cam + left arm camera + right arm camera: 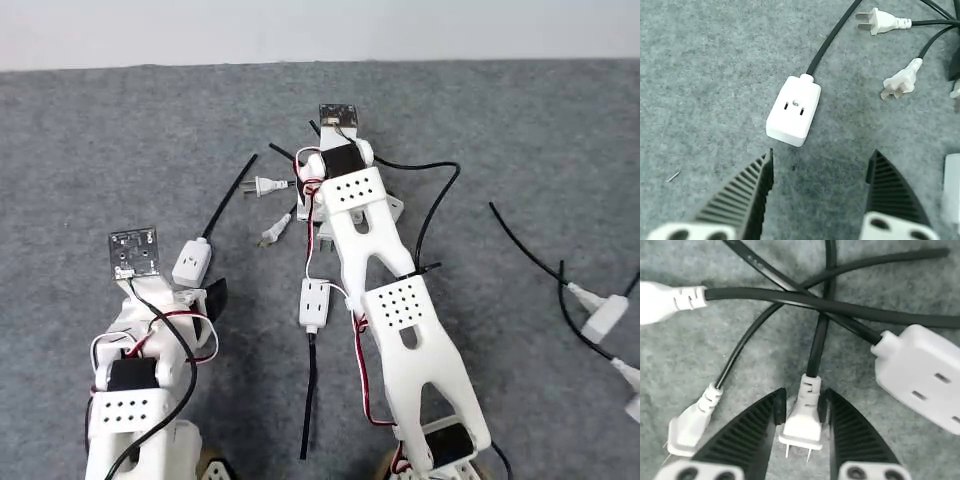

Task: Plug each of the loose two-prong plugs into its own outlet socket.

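High view takes in a grey, felt-like counter (90,140). At its left the left arm (130,400), white moulded plastic with perforated plates, sits low. Just ahead of it lies a single outlet socket (190,263), a rounded white block on a black cord.

In the left wrist view the left gripper (821,157) is released. Its two black, ribbed, wedge-shaped fingers (747,190) stand wide apart above the counter and hold nothing. The single outlet socket lies face up just beyond their tips, showing two slots.

Farther right in the high view lie two loose two-prong plugs, the upper plug (263,185) and the lower plug (272,234). Both are white with thin metal prongs, and neither is in a socket. Right of them is an outlet strip (314,300), a white oblong whose cord trails toward the near edge. The right arm (400,320) stretches over the middle of the counter.

In the right wrist view the right gripper (804,394) is part open around a third plug (801,422). Its ribbed fingers stand either side of the plug, and the prongs point back toward the gripper's base. Smooth black cords (790,297) cross beyond it, and a white outlet block (922,375) lies just beside.

At the far right of the high view, more white cord ends (605,318) lie well apart from the arms.
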Controlling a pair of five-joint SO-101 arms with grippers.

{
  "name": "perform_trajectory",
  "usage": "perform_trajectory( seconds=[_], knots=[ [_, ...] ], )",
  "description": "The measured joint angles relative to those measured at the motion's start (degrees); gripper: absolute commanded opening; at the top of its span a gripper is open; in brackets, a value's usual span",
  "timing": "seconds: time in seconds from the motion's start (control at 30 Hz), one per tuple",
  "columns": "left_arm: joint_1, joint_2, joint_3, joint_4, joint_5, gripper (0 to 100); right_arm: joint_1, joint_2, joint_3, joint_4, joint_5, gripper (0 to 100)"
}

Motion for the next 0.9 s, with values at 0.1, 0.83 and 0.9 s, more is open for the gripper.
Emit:
perform_trajectory(
  seconds=[0.1, 0.83, 0.9],
  knots=[
    [0.0, 0.0, 0.0, 0.0, 0.0, 29, 0.1, 0.0, 0.0, -0.1, 0.0, 11.3],
    [0.0, 0.0, 0.0, 0.0, -3.7, 18, 1.7, -7.0, 2.5, 0.4, 2.7, 0.7],
    [0.0, 0.0, 0.0, 0.1, -3.8, 13, 1.3, -11.8, 7.4, 0.4, 2.9, 0.7]
  ],
)
